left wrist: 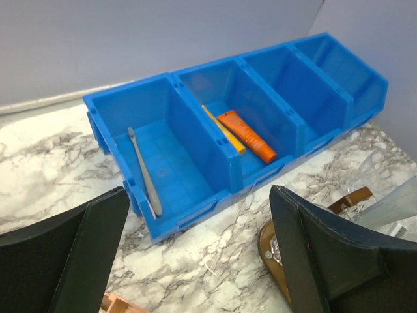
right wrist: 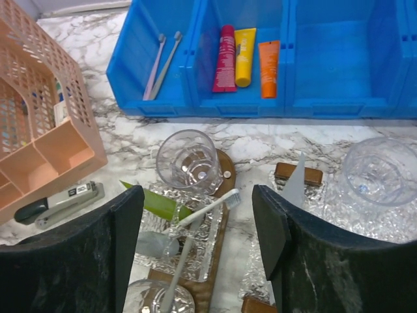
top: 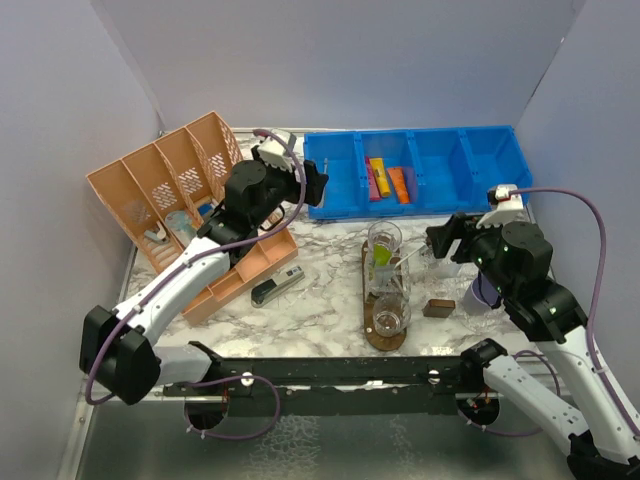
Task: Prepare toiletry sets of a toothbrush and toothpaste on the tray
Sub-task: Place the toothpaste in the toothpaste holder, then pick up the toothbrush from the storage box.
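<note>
The dark wooden tray (top: 372, 322) carries three clear tumblers in a row. The far tumbler (right wrist: 187, 160) stands empty. The middle tumbler (right wrist: 195, 238) holds a lime green tube (right wrist: 156, 203) and a white toothbrush (right wrist: 210, 205) that leans out to the right. A second pale toothbrush (right wrist: 177, 277) stands in the near tumbler (right wrist: 156, 301). My right gripper (right wrist: 199, 248) is opening to the right of the tray, its fingers (right wrist: 71, 261) clear of the brush. My left gripper (left wrist: 199, 261) is open and empty above the marble, just in front of the blue bin (left wrist: 195, 163).
The bin's compartments hold spare toothbrushes (right wrist: 159, 65) and red (right wrist: 225, 59), yellow (right wrist: 244, 47) and orange tubes (right wrist: 268, 60). The orange basket (top: 190, 190) stands at the left with a stapler (top: 277, 287) beside it. Right of the tray are another tumbler (right wrist: 381, 169) and a small brown block (right wrist: 298, 175).
</note>
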`<state>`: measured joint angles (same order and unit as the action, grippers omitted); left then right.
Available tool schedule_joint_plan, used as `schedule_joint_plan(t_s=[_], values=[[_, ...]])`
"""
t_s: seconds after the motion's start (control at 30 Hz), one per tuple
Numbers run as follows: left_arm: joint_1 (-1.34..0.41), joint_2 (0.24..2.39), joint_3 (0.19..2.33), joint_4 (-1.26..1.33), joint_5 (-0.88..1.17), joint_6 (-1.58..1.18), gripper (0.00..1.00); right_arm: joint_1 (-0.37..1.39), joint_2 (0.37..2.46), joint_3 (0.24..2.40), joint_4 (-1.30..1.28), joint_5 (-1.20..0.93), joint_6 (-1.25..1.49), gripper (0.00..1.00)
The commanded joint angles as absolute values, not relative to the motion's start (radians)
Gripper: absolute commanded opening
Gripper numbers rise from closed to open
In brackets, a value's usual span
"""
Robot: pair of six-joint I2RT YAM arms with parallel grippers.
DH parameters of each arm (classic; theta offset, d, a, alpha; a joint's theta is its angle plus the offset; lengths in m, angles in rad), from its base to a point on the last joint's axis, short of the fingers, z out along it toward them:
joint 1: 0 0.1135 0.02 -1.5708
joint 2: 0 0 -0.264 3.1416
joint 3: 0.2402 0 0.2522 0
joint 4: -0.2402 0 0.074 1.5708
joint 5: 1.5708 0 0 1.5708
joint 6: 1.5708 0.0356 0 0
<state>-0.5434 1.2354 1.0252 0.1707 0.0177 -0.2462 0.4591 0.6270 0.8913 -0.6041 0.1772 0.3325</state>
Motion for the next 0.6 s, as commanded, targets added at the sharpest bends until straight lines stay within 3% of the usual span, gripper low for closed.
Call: schedule_joint_plan(t_s=[0.0, 0.07, 0.13, 0.33, 0.57], values=[[-0.53, 1.33, 1.115, 0.068, 0.047, -0.275, 0.93, 0.463, 0.668, 0.959, -0.583, 0.123, 0.397, 0.71], [-0.529, 1.377, 1.149, 0.028, 0.062, -0.274, 0.91, 0.463, 0.671, 0.964, -0.561, 0.131, 0.446, 0.83], [-0.53, 1.415, 1.171, 0.001, 0.063, -0.272, 0.9, 0.463, 0.662, 0.961, -0.547, 0.127, 0.461, 0.86], [-0.531, 1.49, 1.191, -0.019, 0.069, -0.245, 0.83, 0.462, 0.564, 0.906, -0.472, 0.009, 0.365, 0.87], [-0.533, 1.638, 1.324, -0.121, -0.015, -0.182, 0.68, 0.463, 0.526, 0.92, -0.491, -0.007, 0.292, 0.86]])
